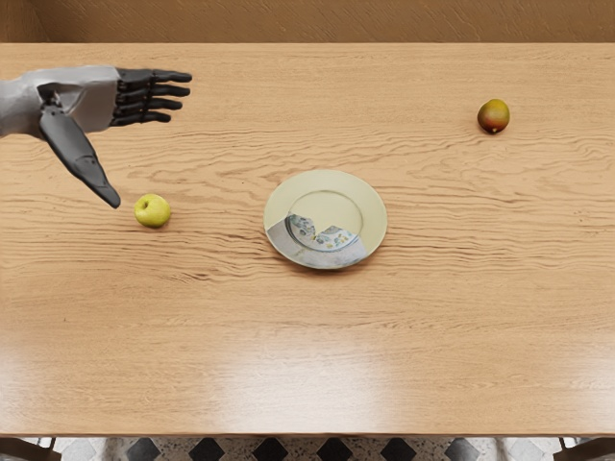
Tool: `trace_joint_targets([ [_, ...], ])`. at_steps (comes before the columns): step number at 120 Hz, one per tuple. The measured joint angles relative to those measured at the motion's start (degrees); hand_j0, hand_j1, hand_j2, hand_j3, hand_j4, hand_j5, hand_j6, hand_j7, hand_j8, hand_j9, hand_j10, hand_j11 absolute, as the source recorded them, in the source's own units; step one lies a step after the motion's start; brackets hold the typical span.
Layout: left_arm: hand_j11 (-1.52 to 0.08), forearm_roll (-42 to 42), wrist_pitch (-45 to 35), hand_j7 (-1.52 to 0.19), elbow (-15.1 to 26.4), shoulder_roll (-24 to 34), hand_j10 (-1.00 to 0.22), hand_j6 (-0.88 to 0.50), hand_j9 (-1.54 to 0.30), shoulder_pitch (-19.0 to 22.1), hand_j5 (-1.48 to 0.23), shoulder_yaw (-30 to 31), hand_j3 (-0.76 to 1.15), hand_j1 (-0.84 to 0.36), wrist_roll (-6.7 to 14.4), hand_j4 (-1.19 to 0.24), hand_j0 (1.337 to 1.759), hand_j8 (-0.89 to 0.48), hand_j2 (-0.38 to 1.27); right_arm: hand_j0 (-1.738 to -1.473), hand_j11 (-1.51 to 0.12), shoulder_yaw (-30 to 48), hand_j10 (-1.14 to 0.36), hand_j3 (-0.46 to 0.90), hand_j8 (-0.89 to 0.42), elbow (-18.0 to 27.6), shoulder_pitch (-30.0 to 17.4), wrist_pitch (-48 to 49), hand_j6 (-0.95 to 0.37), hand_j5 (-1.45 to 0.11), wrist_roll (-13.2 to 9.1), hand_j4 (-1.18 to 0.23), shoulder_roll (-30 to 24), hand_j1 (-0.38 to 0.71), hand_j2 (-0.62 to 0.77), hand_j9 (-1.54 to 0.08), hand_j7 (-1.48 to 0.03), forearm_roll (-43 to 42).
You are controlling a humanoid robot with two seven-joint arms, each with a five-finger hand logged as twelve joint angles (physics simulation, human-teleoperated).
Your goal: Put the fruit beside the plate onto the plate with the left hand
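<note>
Fruit: small round yellow-green apple (152, 210), lying on the table left of the plate, apart from it.
Plate: round pale yellow plate (371, 199) with a grey-white patterned section, with nothing on it, near the table's middle.
Left hand: grey and black five-finger left hand (104, 97), above and to the left of the apple, not touching it.
Fingers: four fingers (159, 91) straight and slightly spread, thumb angled down toward the apple, holding nothing.
Other fruit: round red-and-yellow fruit (494, 116), far right, well apart from the plate.
Table: light wooden table (432, 317).
</note>
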State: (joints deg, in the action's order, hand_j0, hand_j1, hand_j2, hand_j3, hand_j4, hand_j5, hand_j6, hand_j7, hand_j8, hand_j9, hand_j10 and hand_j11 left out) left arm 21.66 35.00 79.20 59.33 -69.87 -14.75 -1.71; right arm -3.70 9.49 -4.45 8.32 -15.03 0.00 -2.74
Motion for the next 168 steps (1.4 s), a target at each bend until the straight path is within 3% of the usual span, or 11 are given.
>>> trace_joint_targets([
  [20,-0.02,-1.0,0.0,-0.02,0.2,-1.0,-0.02,-0.02,-0.02,0.3,-0.02,0.1,0.00,0.33,0.3,-0.02,1.658,-0.02,0.00,-1.658,0.00,0.0,0.00,0.00,0.00,0.0,0.1,0.0,0.00,0.00,0.0,0.00,0.0,-0.35,0.00,0.00,0.00,0.0],
  [27,-0.02,-1.7,0.0,-0.02,0.2,-2.8,-0.02,-0.02,-0.02,-0.2,-0.02,0.1,0.00,0.33,1.9,-0.02,1.658,-0.02,0.01,-1.658,0.00,0.0,0.00,0.00,0.00,0.0,0.2,0.0,0.00,0.00,0.0,0.00,0.0,-0.35,0.00,0.00,0.00,-0.1],
  [32,-0.02,-2.0,0.0,-0.02,0.2,-3.5,-0.02,-0.02,-0.02,-1.5,-0.02,0.2,0.00,0.33,6.1,-0.02,1.658,-0.02,0.00,-1.658,0.00,0.0,0.00,0.00,0.00,0.0,0.2,0.0,0.00,0.00,0.0,0.00,0.0,-0.35,0.00,0.00,0.00,-0.1],
  [39,-0.02,-0.9,0.0,-0.02,0.2,-6.0,-0.02,-0.02,-0.02,-4.0,-0.02,0.2,0.00,0.33,14.7,-0.02,1.658,-0.02,0.00,-1.658,0.00,-0.1,0.00,0.00,0.00,0.0,0.4,0.0,0.00,0.00,0.0,0.00,0.0,-0.35,0.00,0.00,0.00,-0.1],
  [50,-0.02,1.4,0.0,-0.02,0.4,-9.4,-0.02,-0.02,-0.02,-6.5,-0.02,0.3,0.00,0.33,26.5,-0.02,1.658,-0.02,0.00,-1.658,0.00,0.0,0.00,0.00,0.00,0.0,0.6,0.0,0.00,0.00,0.0,0.00,0.0,-0.35,0.00,0.00,0.00,-0.1],
  [57,-0.02,7.0,0.0,-0.02,0.5,-13.6,-0.02,-0.02,-0.02,-6.6,-0.02,0.3,0.00,0.33,30.9,-0.02,1.658,-0.02,0.00,-1.658,0.00,0.0,0.00,0.00,0.00,0.0,0.7,0.0,0.00,0.00,0.0,0.00,0.0,-0.35,0.00,0.00,0.00,-0.1],
  [66,-0.02,12.2,-1.1,-0.02,1.2,-13.9,-0.02,-0.02,-0.02,-6.9,-0.02,0.2,0.00,0.33,33.9,-0.02,1.658,-0.02,0.00,-1.658,0.00,0.0,0.00,0.00,0.00,0.0,0.8,0.0,0.00,0.00,0.0,0.00,0.0,-0.35,0.00,0.00,0.00,-0.1],
  [89,-0.02,33.0,-13.1,-0.02,7.1,-15.7,-0.02,-0.02,-0.02,-3.1,-0.02,0.4,0.00,0.33,36.3,-0.02,1.658,-0.02,0.00,-1.658,0.00,0.0,0.00,0.00,0.00,0.0,0.9,0.0,0.00,0.00,0.0,0.00,0.0,-0.35,0.00,0.00,0.00,-0.1],
  [106,-0.02,39.2,-16.5,-0.02,8.1,-16.1,-0.02,-0.02,-0.02,-0.1,-0.02,0.5,0.00,0.33,36.6,-0.02,1.658,-0.02,0.00,-1.658,0.00,0.0,0.00,0.00,0.00,0.0,0.9,0.0,0.00,0.00,0.0,0.00,0.0,-0.35,0.00,0.00,0.00,0.0],
  [123,-0.02,44.9,-20.3,-0.02,7.0,-19.7,-0.02,-0.02,-0.02,3.9,-0.02,0.6,0.00,0.33,36.7,-0.02,1.658,-0.02,0.00,-1.658,0.00,0.0,0.00,0.00,0.00,0.0,0.9,0.0,0.00,0.00,0.0,0.00,0.0,-0.35,0.00,0.00,0.00,0.0],
  [168,-0.15,51.7,-24.9,-0.15,1.8,-23.2,-0.12,-0.12,-0.15,6.8,-0.15,0.6,0.00,0.22,36.7,-0.12,1.658,-0.12,0.02,-1.658,0.00,0.0,0.00,0.00,0.00,0.0,0.9,0.0,0.00,0.00,0.0,0.00,0.0,-0.35,0.00,0.00,0.00,0.0],
])
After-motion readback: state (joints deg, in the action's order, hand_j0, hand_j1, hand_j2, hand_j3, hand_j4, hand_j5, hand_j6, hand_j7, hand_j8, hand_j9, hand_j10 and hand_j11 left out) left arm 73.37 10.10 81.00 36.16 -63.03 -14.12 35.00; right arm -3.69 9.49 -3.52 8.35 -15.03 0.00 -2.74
